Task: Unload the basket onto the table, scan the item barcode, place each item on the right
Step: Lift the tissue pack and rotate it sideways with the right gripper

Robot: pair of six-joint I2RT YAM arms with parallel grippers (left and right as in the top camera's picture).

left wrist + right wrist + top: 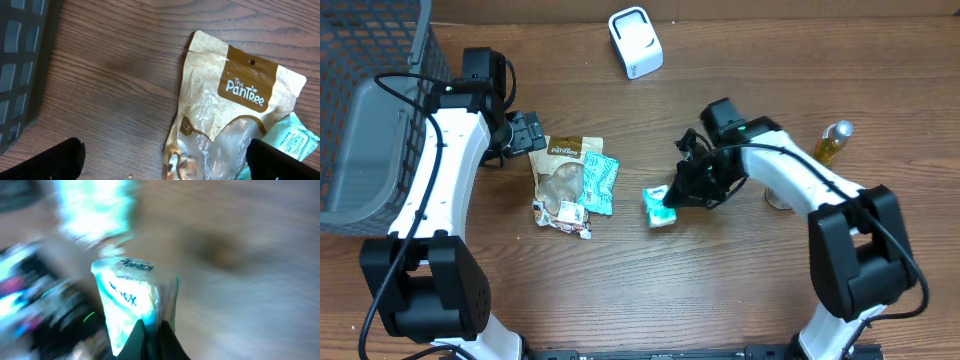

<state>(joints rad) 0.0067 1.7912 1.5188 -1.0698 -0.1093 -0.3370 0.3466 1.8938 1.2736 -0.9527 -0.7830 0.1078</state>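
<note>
Here the right gripper (671,197), pinched onto the tissue pack (658,208), should hold firm and turn the barcode squarely toward the white scanner (635,42).

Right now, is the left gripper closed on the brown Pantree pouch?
No, the left gripper is wide open and the brown pouch lies flat on the table.

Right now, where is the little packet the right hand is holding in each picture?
Overhead: packet just right of middle, pinched by the right hand.
Left wrist: not in it; the teal wrapper there is another one.
Right wrist: middle, blurry, pinched from below.
Shared landmark: the brown wooden table.
</note>
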